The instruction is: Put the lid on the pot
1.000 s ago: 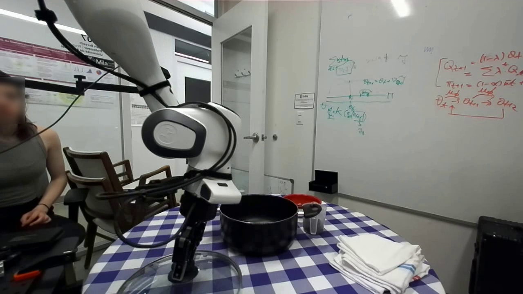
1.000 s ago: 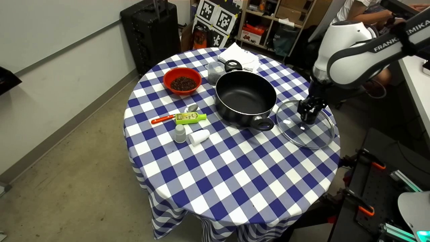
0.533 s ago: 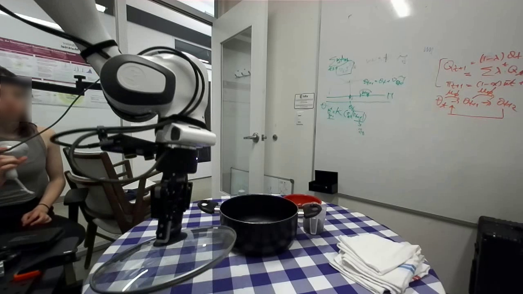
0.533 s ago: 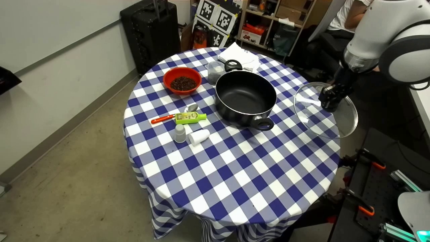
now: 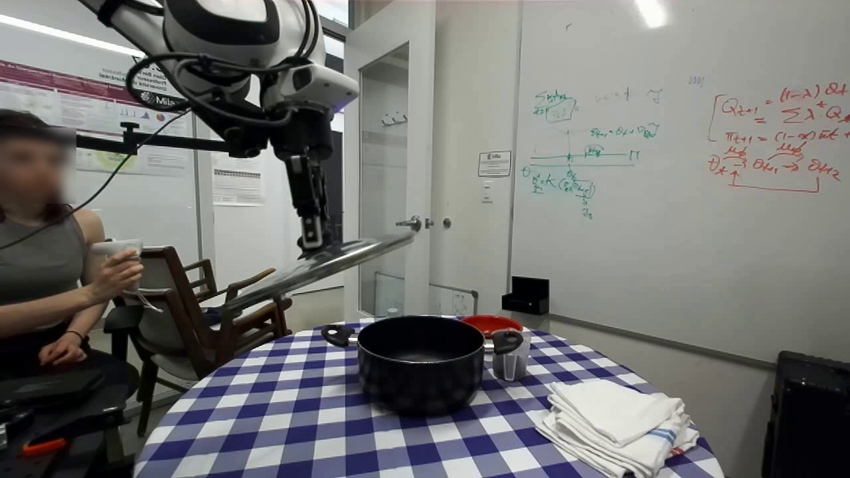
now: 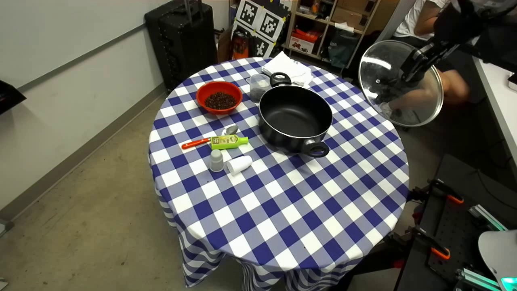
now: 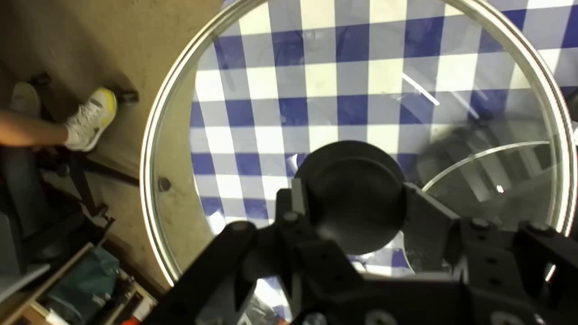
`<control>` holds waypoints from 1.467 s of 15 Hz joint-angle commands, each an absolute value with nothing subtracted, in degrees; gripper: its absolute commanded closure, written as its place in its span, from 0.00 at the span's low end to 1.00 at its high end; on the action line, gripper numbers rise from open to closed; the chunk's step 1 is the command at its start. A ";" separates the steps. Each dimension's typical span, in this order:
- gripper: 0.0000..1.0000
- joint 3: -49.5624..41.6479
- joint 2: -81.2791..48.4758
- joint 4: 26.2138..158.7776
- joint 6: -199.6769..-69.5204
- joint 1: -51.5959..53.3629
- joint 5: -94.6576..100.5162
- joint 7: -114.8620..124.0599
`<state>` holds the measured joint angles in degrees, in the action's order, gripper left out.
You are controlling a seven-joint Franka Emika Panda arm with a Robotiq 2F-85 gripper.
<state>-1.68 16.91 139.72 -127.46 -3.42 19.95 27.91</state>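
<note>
My gripper is shut on the black centre knob of the lid, with one finger on each side of it in the wrist view. The glass lid hangs in the air, higher than the pot's rim, up and to the left of the pot in that exterior view. It is tilted there, its right edge higher than its left. It also shows in an exterior view. The black pot stands uncovered on the table, also in an exterior view. In the wrist view part of the pot shows through the lid's right side.
A red bowl of dark beans and a clear cup stand by the pot. White towels lie folded. A green bottle, a grey shaker and a white cup are nearby. A person sits beside the table.
The lid was at the table in my gripper a second ago, then lifted a little and tilted. Now the arm has raised it well above the table. The pot has not moved.
</note>
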 commanded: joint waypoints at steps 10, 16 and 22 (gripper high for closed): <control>0.74 2.15 -7.51 108.20 -117.18 2.27 5.18 -6.23; 0.74 3.47 -18.60 97.03 -112.42 3.56 7.87 -8.87; 0.74 3.02 -28.74 88.25 -111.79 5.10 11.17 -8.11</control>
